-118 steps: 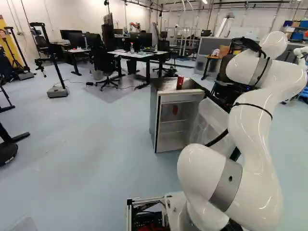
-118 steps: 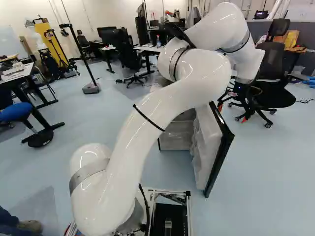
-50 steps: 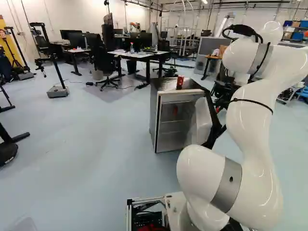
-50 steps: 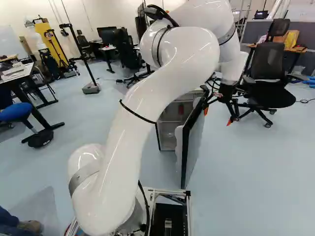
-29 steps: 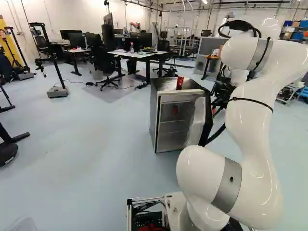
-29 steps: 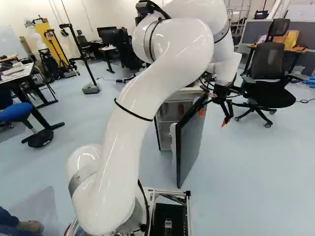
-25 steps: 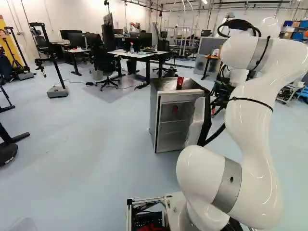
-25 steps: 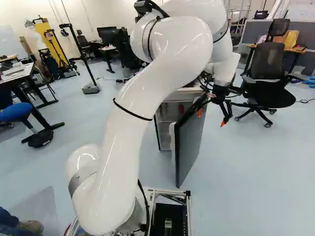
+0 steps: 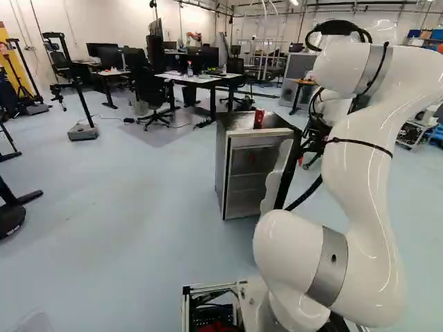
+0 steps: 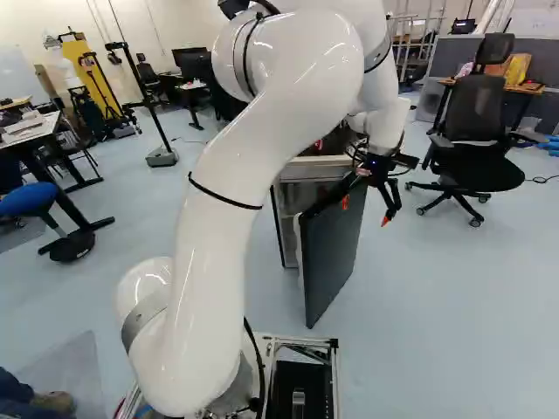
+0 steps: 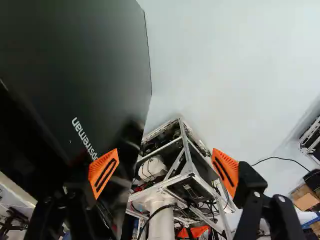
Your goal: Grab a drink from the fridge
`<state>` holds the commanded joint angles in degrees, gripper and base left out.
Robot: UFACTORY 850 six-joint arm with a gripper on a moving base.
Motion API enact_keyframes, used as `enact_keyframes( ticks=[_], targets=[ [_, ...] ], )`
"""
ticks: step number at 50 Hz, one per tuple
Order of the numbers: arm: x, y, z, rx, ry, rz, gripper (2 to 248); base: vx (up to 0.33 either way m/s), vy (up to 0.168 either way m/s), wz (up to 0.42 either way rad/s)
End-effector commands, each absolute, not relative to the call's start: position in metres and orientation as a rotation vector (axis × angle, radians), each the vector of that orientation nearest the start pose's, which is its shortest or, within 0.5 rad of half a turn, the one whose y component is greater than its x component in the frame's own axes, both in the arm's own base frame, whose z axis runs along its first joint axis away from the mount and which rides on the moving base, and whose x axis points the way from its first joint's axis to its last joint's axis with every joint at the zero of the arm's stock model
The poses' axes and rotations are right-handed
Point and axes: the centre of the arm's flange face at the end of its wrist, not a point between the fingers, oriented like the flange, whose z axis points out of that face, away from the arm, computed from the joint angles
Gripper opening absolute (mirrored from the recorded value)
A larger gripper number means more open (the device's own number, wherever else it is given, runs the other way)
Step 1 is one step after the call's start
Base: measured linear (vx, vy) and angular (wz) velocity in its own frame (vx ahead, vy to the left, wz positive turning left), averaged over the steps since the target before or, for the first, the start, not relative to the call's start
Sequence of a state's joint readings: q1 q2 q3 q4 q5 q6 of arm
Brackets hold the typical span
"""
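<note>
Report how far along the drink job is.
A red can standing on the fridge suggests the taking-out is done. The open gripper holds nothing; beside the outer face of the door, it is probably pushing. The door stands partly open, so closing it seems left.

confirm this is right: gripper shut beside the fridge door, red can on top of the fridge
Not shut: the gripper is open, as the wrist view shows. It is beside the fridge door, and the red can is on top of the fridge.

Gripper (image 10: pixel 365 212) spread wide, black door (image 11: pixel 80 60) beside one finger.
</note>
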<state>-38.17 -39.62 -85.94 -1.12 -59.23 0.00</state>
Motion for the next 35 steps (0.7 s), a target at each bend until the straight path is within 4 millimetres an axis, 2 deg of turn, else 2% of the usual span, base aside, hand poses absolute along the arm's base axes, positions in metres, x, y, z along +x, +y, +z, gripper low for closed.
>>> enact_keyframes(
  ticks=[35],
  targets=[
    [0.503,-0.349,0.384,-2.977,0.906,0.194,247,0.000,0.000,0.000]
  ],
)
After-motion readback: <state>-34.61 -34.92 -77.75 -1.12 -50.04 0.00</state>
